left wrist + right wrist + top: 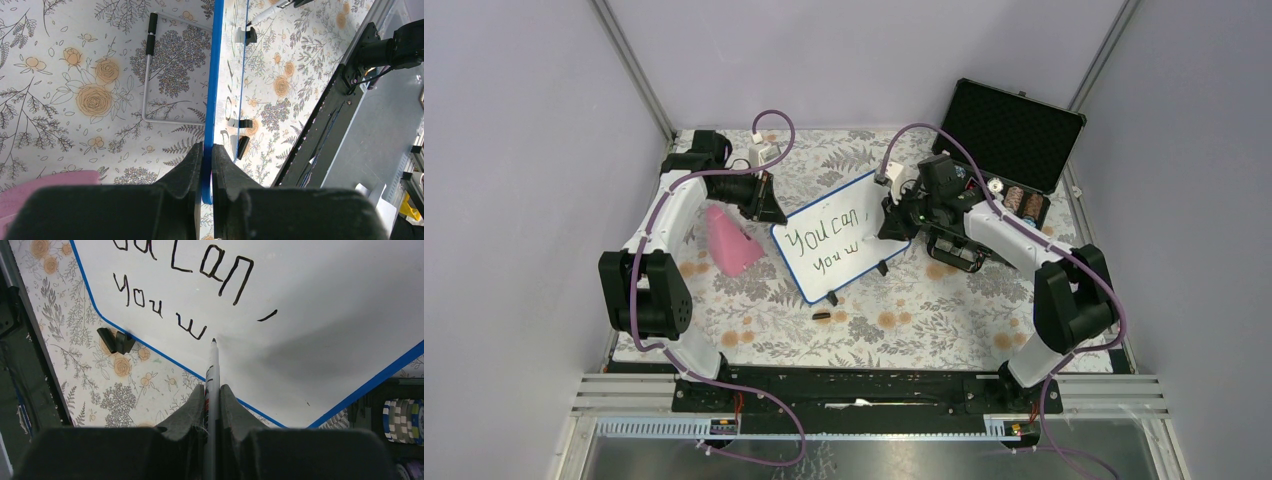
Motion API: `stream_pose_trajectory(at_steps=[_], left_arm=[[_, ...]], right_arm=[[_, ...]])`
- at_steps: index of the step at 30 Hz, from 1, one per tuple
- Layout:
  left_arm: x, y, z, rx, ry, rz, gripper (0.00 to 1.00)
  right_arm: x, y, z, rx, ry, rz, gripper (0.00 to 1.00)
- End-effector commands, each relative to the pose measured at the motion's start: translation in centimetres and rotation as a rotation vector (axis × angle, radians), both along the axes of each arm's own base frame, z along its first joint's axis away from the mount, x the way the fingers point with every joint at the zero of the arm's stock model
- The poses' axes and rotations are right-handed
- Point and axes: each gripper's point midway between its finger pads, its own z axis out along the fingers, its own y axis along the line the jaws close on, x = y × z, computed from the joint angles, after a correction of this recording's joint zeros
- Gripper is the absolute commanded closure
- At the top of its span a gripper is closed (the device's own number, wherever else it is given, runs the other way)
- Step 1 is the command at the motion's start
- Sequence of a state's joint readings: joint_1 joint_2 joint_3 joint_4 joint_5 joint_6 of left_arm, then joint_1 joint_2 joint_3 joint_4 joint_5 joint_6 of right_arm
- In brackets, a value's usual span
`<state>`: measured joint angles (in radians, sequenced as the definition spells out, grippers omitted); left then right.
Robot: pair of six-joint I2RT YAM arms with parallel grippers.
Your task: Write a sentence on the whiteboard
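Left gripper (207, 148) pinches the whiteboard (216, 60) edge and right gripper (212, 390) clamps the marker (212, 367); heavy tip pressure might pivot the whiteboard, skewing the sentence (824, 238).

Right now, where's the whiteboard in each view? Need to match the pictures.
Top external: whiteboard at table centre, tilted, between the two arms.
Left wrist: edge-on, its blue frame running up the middle from the left gripper, whose jaws pinch it.
Right wrist: its white face fills the upper picture, lettering top left, marker below.
Shared landmark: floral table cover.
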<state>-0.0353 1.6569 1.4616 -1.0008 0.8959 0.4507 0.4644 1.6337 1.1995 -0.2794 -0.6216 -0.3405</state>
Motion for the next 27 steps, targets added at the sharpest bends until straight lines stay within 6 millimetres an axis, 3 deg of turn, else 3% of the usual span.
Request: stream_pose_trajectory(at_steps=[1, 27], left_arm=[[0.67, 0.23, 0.09, 0.044, -0.058, 0.002, 1.0], [0.76, 0.27, 0.12, 0.046, -0.061, 0.003, 1.0]], right_arm=[[0.77, 0.73, 1.15, 0.031, -0.027, 0.012, 1.0], [1.61, 1.47, 1.05, 0.03, -0.036, 0.007, 1.0]])
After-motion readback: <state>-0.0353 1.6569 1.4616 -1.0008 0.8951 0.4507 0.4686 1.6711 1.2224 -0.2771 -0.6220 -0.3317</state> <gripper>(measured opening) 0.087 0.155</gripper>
